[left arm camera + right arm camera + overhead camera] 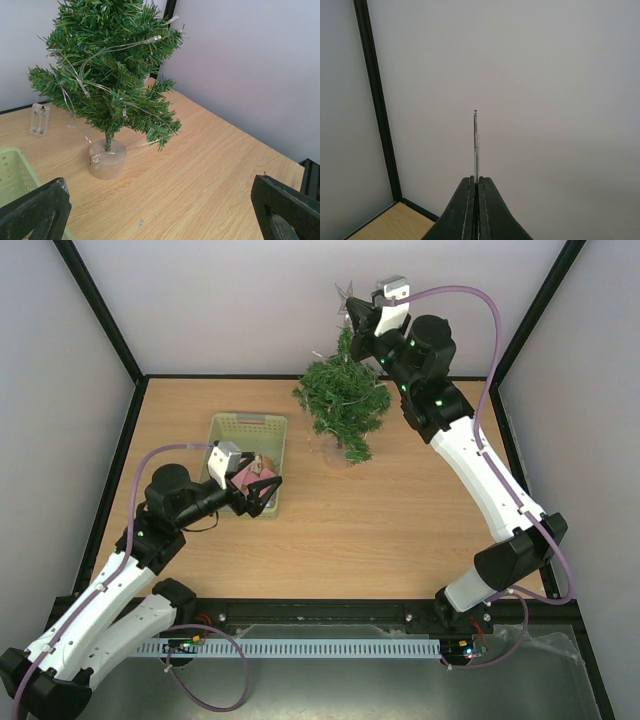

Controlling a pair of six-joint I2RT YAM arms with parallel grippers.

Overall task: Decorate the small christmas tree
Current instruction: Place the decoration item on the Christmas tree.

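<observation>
— Left gripper (262,488) status?
— Spread wide by basket (247,421). Right gripper (476,181) pinches a thin ornament (475,145) above the small christmas tree (345,400), back-centre: light, springy, tippy; steady at base (107,161).

Nothing to read
No words, numbers or labels can be made out on the tree (345,405), basket (245,424) or bench (400,515).

Robot lab test cell, white wall panels (250,300), black frame (100,310), wooden tabletop (400,530)
</observation>
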